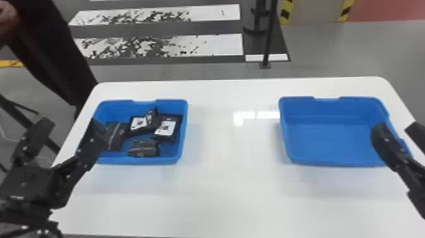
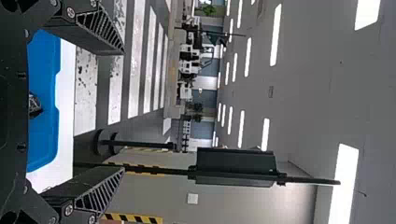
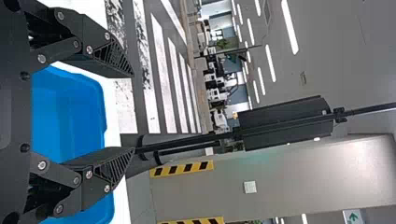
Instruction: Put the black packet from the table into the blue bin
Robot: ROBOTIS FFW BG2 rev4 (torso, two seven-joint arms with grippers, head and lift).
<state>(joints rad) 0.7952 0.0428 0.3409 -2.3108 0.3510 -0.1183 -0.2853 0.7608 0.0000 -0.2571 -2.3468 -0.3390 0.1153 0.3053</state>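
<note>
One finger of my left gripper (image 1: 70,126) hides part of the left blue bin (image 1: 142,160) and a black packet's edge (image 1: 117,136) from the head view. My right gripper (image 1: 397,126) — cut off at that view's right edge — covers some of the right blue bin (image 1: 335,162).

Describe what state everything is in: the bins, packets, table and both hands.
Left blue bin: upright, open-topped, loaded.
Black packets: jumbled inside the left blue bin.
Right blue bin: upright, open-topped, bare floor showing.
White table: supporting both bins.
Left hand: open.
Right hand: open.
</note>
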